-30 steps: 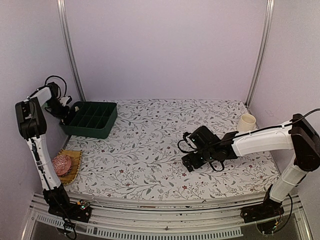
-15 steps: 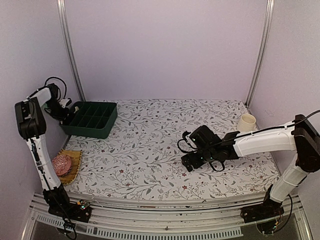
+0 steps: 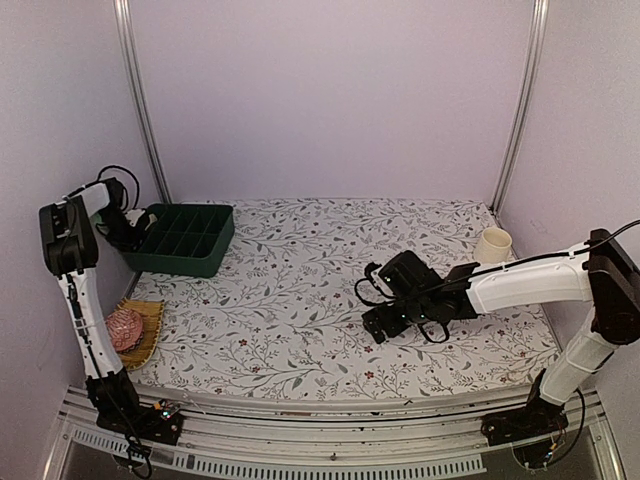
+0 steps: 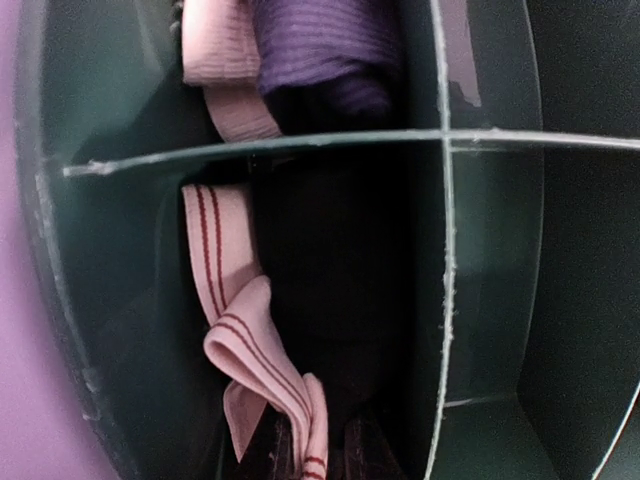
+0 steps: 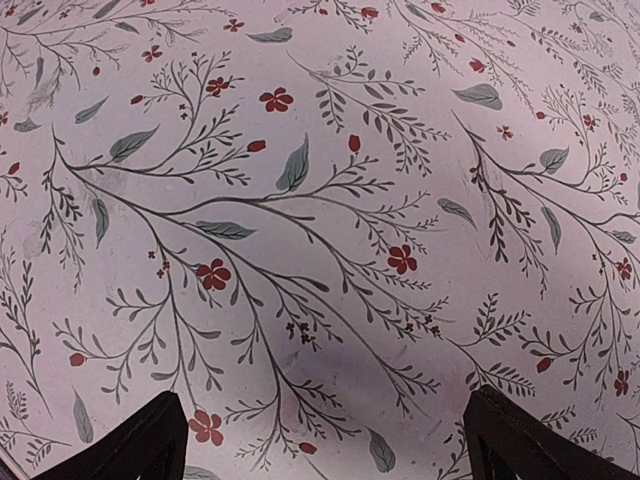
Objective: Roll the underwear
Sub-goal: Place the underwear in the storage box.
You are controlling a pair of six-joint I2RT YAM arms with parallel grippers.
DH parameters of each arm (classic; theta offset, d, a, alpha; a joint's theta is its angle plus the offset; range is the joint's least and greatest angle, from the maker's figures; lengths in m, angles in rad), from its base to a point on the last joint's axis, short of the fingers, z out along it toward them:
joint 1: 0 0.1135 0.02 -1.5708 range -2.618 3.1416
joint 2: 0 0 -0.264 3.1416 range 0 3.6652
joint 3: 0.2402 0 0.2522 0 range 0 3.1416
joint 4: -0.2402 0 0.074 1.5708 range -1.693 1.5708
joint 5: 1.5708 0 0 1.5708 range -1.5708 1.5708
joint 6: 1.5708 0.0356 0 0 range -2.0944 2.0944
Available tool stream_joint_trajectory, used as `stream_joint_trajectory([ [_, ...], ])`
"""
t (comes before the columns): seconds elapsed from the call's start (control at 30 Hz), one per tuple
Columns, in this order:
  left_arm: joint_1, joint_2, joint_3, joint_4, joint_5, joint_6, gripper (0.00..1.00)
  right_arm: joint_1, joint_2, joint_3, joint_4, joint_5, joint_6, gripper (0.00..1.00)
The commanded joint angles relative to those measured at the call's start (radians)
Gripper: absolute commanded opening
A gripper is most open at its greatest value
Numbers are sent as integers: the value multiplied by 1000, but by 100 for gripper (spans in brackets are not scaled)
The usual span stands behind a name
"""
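Note:
The left wrist view looks into a cell of the dark green tray [image 4: 480,300]. In that cell lies a black underwear [image 4: 330,270] with a pink, red-striped waistband [image 4: 250,340]. My left gripper [image 4: 312,458] is shut on the folded end of that band, its dark fingers [image 4: 265,455] on either side. From above, the left gripper [image 3: 128,226] sits at the left end of the tray [image 3: 205,262]. My right gripper [image 3: 385,322] hovers open over the flowered cloth, right of centre. Only bare cloth shows between its fingertips [image 5: 165,440].
The cell beyond holds a purple garment [image 4: 320,45] with a pink band. A pink knitted ball [image 3: 124,328] rests in a wicker basket [image 3: 150,318] at the near left. A cream cup [image 3: 493,244] stands at the far right by the wall.
The left arm's upper part has shifted a little right and down at the tray's left end. The right arm has not moved.

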Motion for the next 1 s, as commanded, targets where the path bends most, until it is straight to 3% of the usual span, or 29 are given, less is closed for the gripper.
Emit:
stream_joint_trajectory([
  [0.0, -23, 20, -28, -48, 30, 24, 0, 6, -8, -6, 15, -9, -1, 99],
  [0.1, -24, 14, -28, -44, 28, 19, 1, 6, -7, -6, 15, -11, -4, 99],
  [0.3, -23, -7, -16, -29, 14, 8, 30, 9, -8, -6, 16, -13, -5, 99],
  [0.7, -25, -33, 19, -10, -15, -10, 36, 15, -5, -3, 16, -15, -9, 99],
  [0.97, -26, -85, 36, 3, -4, -5, 46, 15, -1, -2, 16, -13, -9, 99],
])
